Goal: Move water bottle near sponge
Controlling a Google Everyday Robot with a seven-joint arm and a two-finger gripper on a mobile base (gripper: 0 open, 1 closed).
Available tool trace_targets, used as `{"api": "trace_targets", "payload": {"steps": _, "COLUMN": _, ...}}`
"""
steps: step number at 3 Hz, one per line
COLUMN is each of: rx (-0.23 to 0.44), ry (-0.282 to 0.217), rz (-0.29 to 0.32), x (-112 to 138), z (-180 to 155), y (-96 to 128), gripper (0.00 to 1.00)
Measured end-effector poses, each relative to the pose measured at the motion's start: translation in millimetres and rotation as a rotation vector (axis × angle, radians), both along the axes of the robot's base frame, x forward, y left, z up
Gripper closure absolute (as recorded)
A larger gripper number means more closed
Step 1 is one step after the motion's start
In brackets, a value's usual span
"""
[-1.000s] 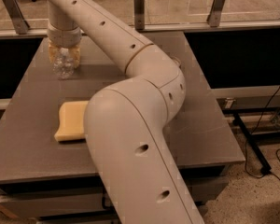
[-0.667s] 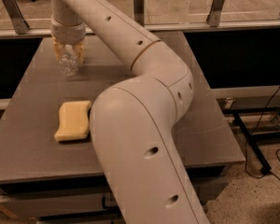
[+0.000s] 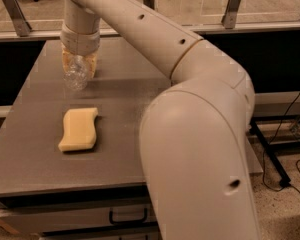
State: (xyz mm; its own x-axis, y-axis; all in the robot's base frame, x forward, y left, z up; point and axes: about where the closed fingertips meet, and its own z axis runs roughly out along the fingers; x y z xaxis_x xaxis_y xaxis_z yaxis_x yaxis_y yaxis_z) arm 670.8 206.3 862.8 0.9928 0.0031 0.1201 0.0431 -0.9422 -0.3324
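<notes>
The clear, crinkled water bottle (image 3: 76, 74) hangs between the fingers of my gripper (image 3: 79, 64) over the far left part of the grey table (image 3: 120, 99). The gripper is shut on the bottle and points down from the cream arm that reaches in from the right foreground. The pale yellow sponge (image 3: 80, 129) lies flat on the table, nearer the front, a short way below the bottle in the view. The bottle's cap is hidden by the gripper.
My large cream arm (image 3: 200, 134) fills the right half of the view and hides the table's right side. A railing with metal posts (image 3: 233, 4) runs behind the table. Cables lie on the floor (image 3: 290, 169) at right.
The gripper with the bottle has shifted slightly forward and right, towards the sponge. The sponge has not moved on the table.
</notes>
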Motion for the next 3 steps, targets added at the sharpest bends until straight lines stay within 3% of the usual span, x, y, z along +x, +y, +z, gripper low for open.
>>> {"api": "trace_targets", "payload": {"steps": 1, "rx": 0.014, "ry": 0.042, "rz": -0.041, "x": -36.3, "z": -11.4, "y": -1.9, "gripper": 1.00}}
{"api": "trace_targets", "payload": {"steps": 3, "rx": 0.028, "ry": 0.003, "rz": -0.063, "x": -72.7, "z": -16.1, "y": -14.2, "gripper": 0.59}}
